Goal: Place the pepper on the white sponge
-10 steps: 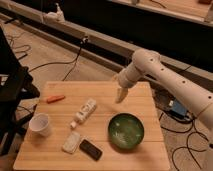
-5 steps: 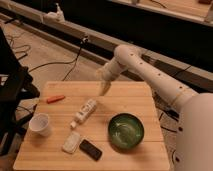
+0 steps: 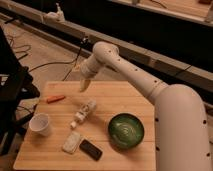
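The gripper [image 3: 85, 85] hangs over the far edge of the counter [image 3: 127, 100], jaws released and empty; the pepper [image 3: 55, 98] lies near, well apart from the white sponge [image 3: 72, 141]

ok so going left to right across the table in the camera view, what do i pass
white cup → pepper → white sponge → black phone-like slab → green bowl. Left out: the white bottle and the gripper, which hangs over the table's far part. Both sit within the sponge-to-slab span.
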